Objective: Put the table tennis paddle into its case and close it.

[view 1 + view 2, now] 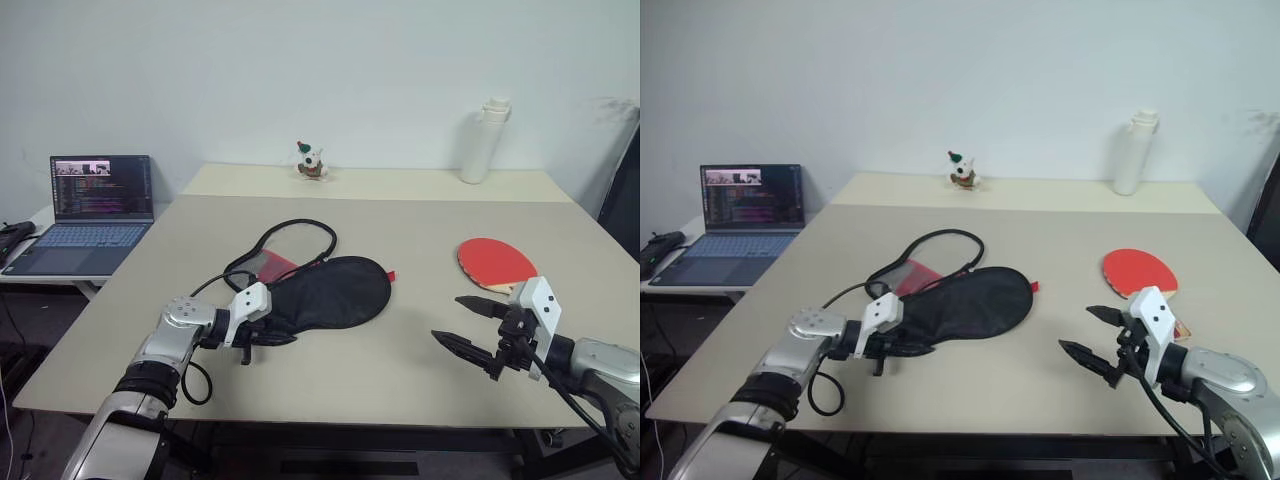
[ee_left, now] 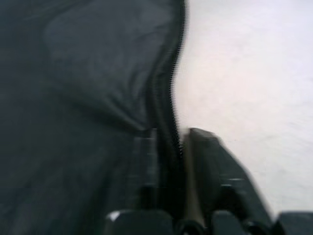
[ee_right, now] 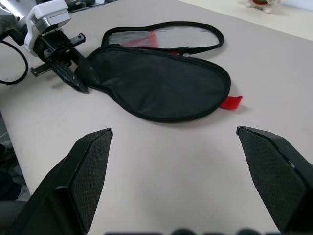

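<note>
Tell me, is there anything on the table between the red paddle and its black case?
Nothing visible. The table tennis paddle lies on the robot's right, the case to its left, with only bare table between them. The open right gripper hovers nearer the robot than that gap; the left gripper pinches the case's near end.

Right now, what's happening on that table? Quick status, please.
Left gripper shut on soft black fabric case's narrow end. Right gripper open, empty. Red-faced wooden-handled paddle still outside case, beyond right gripper. Nothing between them.

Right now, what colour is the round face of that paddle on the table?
Red. The table tennis paddle shows it best in the left eye view, its pale wooden handle pointing toward the robot.
</note>
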Controlling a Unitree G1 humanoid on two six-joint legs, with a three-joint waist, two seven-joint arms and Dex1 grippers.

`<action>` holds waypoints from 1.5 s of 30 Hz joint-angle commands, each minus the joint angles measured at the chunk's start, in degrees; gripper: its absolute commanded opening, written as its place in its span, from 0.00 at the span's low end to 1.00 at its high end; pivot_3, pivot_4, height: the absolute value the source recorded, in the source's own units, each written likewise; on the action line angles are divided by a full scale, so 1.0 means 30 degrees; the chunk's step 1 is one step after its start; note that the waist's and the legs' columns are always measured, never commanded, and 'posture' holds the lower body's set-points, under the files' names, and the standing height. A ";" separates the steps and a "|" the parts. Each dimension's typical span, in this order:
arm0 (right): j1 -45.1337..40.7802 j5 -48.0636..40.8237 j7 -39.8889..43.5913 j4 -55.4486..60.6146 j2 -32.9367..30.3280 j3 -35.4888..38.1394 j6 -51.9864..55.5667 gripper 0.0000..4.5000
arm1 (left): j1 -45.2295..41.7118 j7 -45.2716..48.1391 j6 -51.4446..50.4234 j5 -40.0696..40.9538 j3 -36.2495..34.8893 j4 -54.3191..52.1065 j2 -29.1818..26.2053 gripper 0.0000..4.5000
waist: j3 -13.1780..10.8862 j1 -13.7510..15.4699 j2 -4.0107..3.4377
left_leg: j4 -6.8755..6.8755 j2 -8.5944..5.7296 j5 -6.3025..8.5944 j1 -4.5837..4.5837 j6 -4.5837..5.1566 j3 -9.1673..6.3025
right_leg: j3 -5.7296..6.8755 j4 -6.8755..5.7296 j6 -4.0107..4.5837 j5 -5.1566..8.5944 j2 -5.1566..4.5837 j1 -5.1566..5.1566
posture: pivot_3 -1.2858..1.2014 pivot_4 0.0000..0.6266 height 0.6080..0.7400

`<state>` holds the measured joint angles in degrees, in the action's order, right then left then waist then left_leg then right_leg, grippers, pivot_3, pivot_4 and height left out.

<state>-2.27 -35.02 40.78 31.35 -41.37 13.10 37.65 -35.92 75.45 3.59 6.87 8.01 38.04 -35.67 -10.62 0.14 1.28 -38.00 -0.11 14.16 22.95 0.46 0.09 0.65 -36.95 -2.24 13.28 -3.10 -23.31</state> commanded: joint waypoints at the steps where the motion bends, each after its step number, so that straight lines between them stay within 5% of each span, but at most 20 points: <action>1: -0.0124 -0.0069 -0.0163 0.0054 0.0090 0.0657 -0.0558 1.00 | 0.0693 -0.1073 -0.2127 0.1080 -0.1003 -0.2367 0.0307 0.00 | 0.0000 -0.0021 0.0000 | 0.0003 -0.0001 0.0000 0.0006 0.0000 0.0002 | -0.0001 0.0003 0.0000 -0.0001 0.0000 -0.0005 | 0.52 0.24 1.00; 12: -0.0462 -0.0156 -0.0076 -0.0396 -0.0415 0.1045 -0.0490 1.00 | 0.2877 -0.5726 -0.9244 0.2226 -0.0161 -1.0784 0.3430 0.00 | -0.0003 0.0026 0.0005 | -0.0001 -0.0009 0.0000 0.0013 -0.0001 -0.0012 | -0.0006 0.0004 -0.0010 -0.0002 -0.0004 -0.0003 | 0.52 0.24 1.00; 24: -0.0694 -0.0442 -0.0555 -0.0497 -0.0770 0.1569 0.0362 1.00 | -0.0018 -1.0588 -0.9837 0.0421 0.1516 -0.7499 0.8621 0.00 | -0.0013 0.0054 0.0023 | -0.0004 -0.0049 0.0000 0.0011 0.0001 -0.0001 | -0.0016 0.0009 -0.0044 -0.0006 0.0009 0.0006 | 0.52 0.24 1.00; 27: -0.0839 -0.0565 -0.0836 -0.0491 -0.0678 0.1617 0.0802 1.00 | 0.0152 -1.0384 -1.0002 0.0879 0.1394 -0.7851 0.8939 0.17 | -0.0015 0.0041 0.0026 | 0.0003 -0.0048 0.0000 0.0016 0.0001 -0.0013 | -0.0009 0.0007 -0.0046 -0.0002 0.0011 0.0000 | 0.52 0.24 1.00; 34: -0.1892 -0.1557 -0.2469 -0.1093 -0.0085 0.1564 0.3268 1.00 | 0.2050 -0.8073 -1.1211 0.3166 0.0144 -1.1012 0.7079 0.73 | -0.0015 -0.0045 0.0025 | 0.0003 -0.0045 0.0000 0.0012 0.0001 -0.0008 | -0.0020 0.0004 -0.0042 -0.0002 0.0006 0.0001 | 0.52 0.24 1.00; 39: -0.3492 -0.2008 -0.4966 -0.2406 0.1188 0.1166 0.6021 1.00 | 0.2882 -0.6120 -1.0830 0.4634 -0.2144 -1.1427 0.3449 0.73 | -0.0018 -0.0141 0.0020 | 0.0007 0.0036 -0.0001 -0.0010 0.0001 -0.0010 | -0.0016 -0.0016 0.0028 -0.0004 0.0012 -0.0008 | 0.52 0.24 1.00; 45: -0.5242 -0.1216 -0.6835 -0.4484 0.3228 0.0093 0.6816 1.00 | 0.2683 -0.5831 -1.0019 0.4705 -0.3691 -1.0254 0.1412 0.73 | -0.0018 -0.0068 0.0019 | 0.0012 -0.0015 -0.0001 0.0005 0.0000 -0.0006 | -0.0007 0.0002 0.0026 0.0002 0.0019 -0.0009 | 0.52 0.24 1.00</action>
<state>-16.81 -39.16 21.56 18.10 -31.99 13.07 57.88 -27.01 57.16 -27.97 20.11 -1.98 7.64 -30.76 -10.67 -0.07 1.34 -37.97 -0.19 14.16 23.01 0.46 0.08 0.62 -36.92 -2.17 13.26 -3.06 -23.35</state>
